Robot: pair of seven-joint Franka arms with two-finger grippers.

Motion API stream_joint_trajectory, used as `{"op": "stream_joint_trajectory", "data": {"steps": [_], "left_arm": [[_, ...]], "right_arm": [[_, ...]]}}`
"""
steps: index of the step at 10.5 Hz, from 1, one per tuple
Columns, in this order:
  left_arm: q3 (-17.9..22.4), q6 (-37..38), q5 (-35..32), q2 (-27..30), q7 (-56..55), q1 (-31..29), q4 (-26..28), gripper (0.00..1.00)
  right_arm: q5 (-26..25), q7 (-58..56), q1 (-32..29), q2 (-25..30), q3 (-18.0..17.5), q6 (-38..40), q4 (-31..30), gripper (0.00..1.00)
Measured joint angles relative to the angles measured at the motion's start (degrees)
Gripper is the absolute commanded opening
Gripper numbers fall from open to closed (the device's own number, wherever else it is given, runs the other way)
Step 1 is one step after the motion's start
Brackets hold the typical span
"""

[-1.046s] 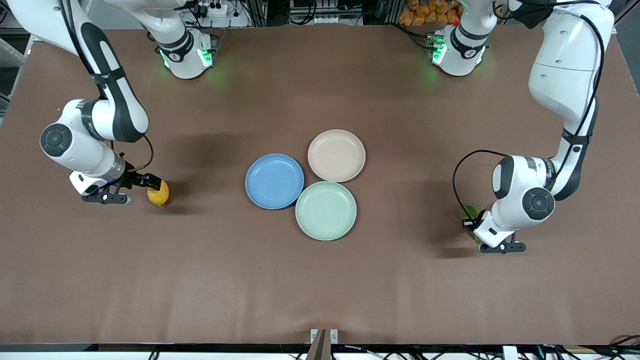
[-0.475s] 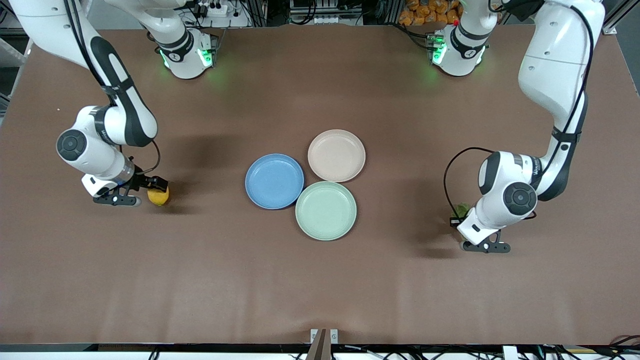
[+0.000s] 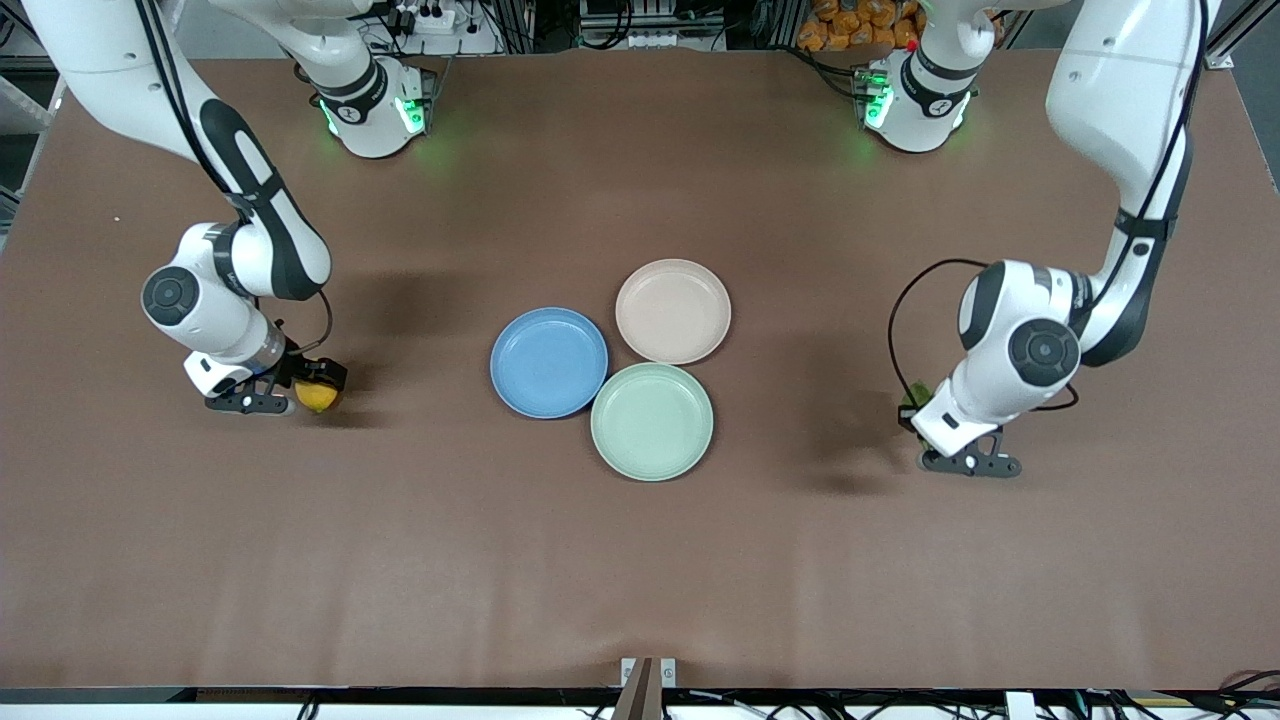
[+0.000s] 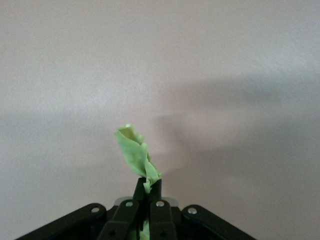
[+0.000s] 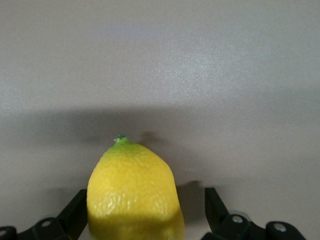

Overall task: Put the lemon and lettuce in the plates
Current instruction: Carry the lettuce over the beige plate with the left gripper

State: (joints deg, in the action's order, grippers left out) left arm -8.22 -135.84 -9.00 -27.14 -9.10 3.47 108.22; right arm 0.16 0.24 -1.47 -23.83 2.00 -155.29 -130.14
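The yellow lemon (image 3: 319,398) lies on the table toward the right arm's end. My right gripper (image 3: 306,384) is low around it, its fingers open on either side; in the right wrist view the lemon (image 5: 132,187) sits between the spread fingers of the gripper (image 5: 144,199), with a gap at one finger. My left gripper (image 3: 916,412) is shut on the green lettuce (image 3: 912,392) and holds it above the table toward the left arm's end; the leaf (image 4: 132,152) sticks out past the closed gripper (image 4: 148,187). The blue plate (image 3: 548,362) and beige-pink plate (image 3: 672,311) stand mid-table, empty.
A pale mint-green plate (image 3: 651,421) touches both other plates, nearer the front camera. Bare brown table lies between each gripper and the plates. The two arm bases stand along the edge farthest from the front camera.
My right gripper has come down so its open fingers now flank the lemon, which stayed put. My left gripper has risen and shifted slightly toward the plates with the lettuce.
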Motion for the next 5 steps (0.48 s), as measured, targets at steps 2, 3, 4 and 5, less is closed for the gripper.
{"op": "stream_joint_trajectory", "data": {"steps": [2,3,4,5], "left_arm": [[-2.27,0.89,0.00,2.75,-1.02,-0.01,2.20,0.00],[-3.73,1.07,0.00,3.18,-2.93,0.00,2.59,0.00],[-5.51,1.09,0.00,3.19,-5.73,-0.01,2.80,0.00],[-7.81,1.54,0.00,3.19,-9.23,0.01,2.97,0.00]], "right_arm": [[0.00,0.00,0.03,-1.57,-0.08,-2.58,-0.25,0.93],[0.00,0.00,0.05,-1.57,-0.15,-2.91,-0.25,0.73],[0.00,0.02,0.07,-1.58,-0.17,-2.91,-0.26,0.58],[0.00,0.02,0.09,-1.54,-0.23,-3.00,-0.25,0.46]]}}
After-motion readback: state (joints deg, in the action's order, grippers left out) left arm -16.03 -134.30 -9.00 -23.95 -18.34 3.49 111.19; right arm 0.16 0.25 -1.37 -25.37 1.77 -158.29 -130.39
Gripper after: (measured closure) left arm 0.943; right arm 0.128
